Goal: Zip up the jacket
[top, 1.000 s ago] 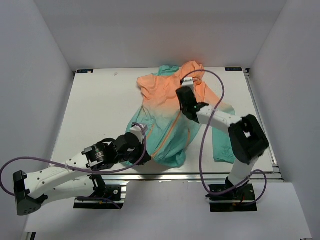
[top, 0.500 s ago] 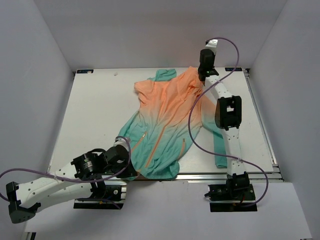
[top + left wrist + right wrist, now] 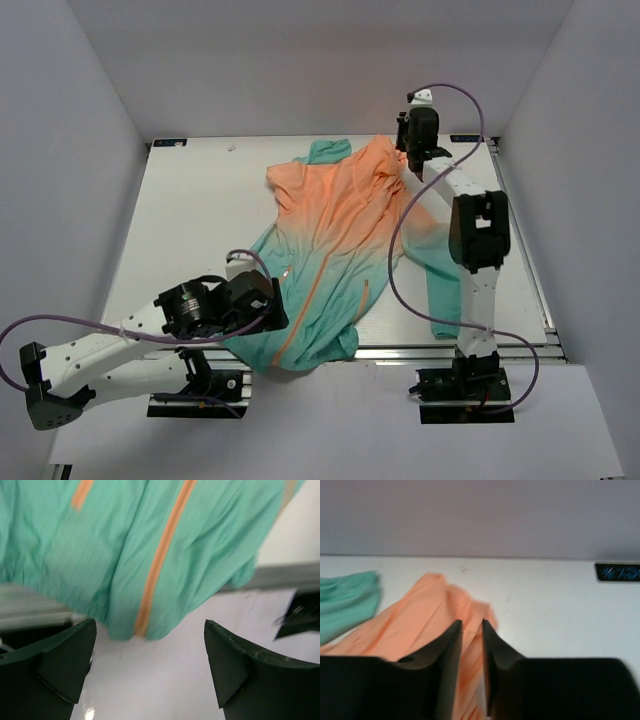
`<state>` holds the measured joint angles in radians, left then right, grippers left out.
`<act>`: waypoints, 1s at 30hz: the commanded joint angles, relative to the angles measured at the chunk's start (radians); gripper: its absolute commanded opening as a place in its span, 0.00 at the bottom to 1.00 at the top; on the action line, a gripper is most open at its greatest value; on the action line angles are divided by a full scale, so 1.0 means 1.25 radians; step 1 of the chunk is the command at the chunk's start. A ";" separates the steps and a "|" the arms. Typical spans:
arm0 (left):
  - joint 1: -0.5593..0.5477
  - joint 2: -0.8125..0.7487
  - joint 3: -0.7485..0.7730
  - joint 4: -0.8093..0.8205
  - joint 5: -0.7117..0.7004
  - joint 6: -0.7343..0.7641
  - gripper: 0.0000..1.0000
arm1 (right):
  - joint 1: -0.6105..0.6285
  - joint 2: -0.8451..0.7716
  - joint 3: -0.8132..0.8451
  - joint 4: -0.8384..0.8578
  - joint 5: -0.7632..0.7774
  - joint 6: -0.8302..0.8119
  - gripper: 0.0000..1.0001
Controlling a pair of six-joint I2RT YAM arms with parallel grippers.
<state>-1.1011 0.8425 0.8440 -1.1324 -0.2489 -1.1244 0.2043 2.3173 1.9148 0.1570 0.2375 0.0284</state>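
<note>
Table (image 3: 190, 220): white. The jacket (image 3: 340, 230) is spread across it on a diagonal.

Jacket, seen from the left gripper (image 3: 262, 303): the teal hem (image 3: 122, 622) lies straight ahead of the fingers and just past their tips. It looks to droop over the table's near edge. The body runs away from this gripper, up and to its right, and turns orange toward the shoulders.

Jacket, seen from the right gripper (image 3: 412, 152): the orange hood end (image 3: 420, 615) lies directly under and just ahead of the fingers. The teal part of the garment trails back toward the arm bases.

Zipper (image 3: 160, 565): an orange strip on the same diagonal as the garment. Its low end is at the hem in front of the left gripper. Its high end is off toward the right gripper. I can't make out the slider in any view, and can't say whether the teeth are joined.

Left gripper (image 3: 149, 627): fingers wide apart, nothing between them. The zipper's bottom end sits ahead, roughly centred in the gap but beyond the tips.

Right gripper (image 3: 471, 625): fingers nearly together, with only a thin slit between. Orange cloth shows past the slit. I can't tell whether any cloth is pinched.

Judgement: the left gripper is much the nearer to the zipper's bottom end, where zipping would start. A short forward reach along the zipper's line would get it there. The right gripper is well above the table, not pinning the top end or keeping the track taut.
</note>
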 commanded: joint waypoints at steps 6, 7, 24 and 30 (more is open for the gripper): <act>0.330 0.245 0.170 0.244 -0.127 0.266 0.98 | -0.001 -0.506 -0.465 -0.029 -0.105 0.181 0.89; 0.377 0.256 0.173 0.288 -0.116 0.311 0.98 | -0.001 -0.539 -0.506 -0.042 -0.096 0.192 0.89; 0.856 0.332 0.194 0.541 0.120 0.438 0.98 | -0.001 -1.099 -0.911 -0.387 0.075 0.318 0.89; 0.869 0.297 0.125 0.588 0.149 0.445 0.98 | -0.001 -1.213 -0.975 -0.393 0.082 0.348 0.90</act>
<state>-0.0170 1.2579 1.0256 -0.4591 -0.0967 -0.5880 0.2039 0.8562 0.7273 -0.3202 0.3031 0.4347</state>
